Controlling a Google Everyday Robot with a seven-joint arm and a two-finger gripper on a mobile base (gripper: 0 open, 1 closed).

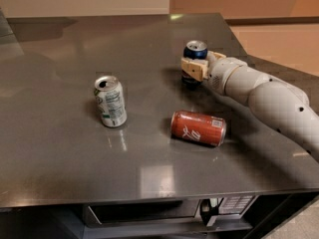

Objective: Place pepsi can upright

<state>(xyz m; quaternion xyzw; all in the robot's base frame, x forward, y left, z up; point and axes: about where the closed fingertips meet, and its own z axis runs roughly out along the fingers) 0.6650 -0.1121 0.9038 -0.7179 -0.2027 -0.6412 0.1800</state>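
The pepsi can [195,50] is dark blue with a silver top. It stands upright on the grey metal table [60,148], toward the back right. My gripper [196,67] reaches in from the right on a white arm, and its tan fingers [192,69] sit around the can's middle. The can's middle is hidden behind the fingers.
A white and green can [110,101] stands upright at the left middle. A red cola can [198,128] lies on its side just in front of my arm. The table's right edge runs close behind the arm; a microwave-like unit [149,213] sits below the front edge.
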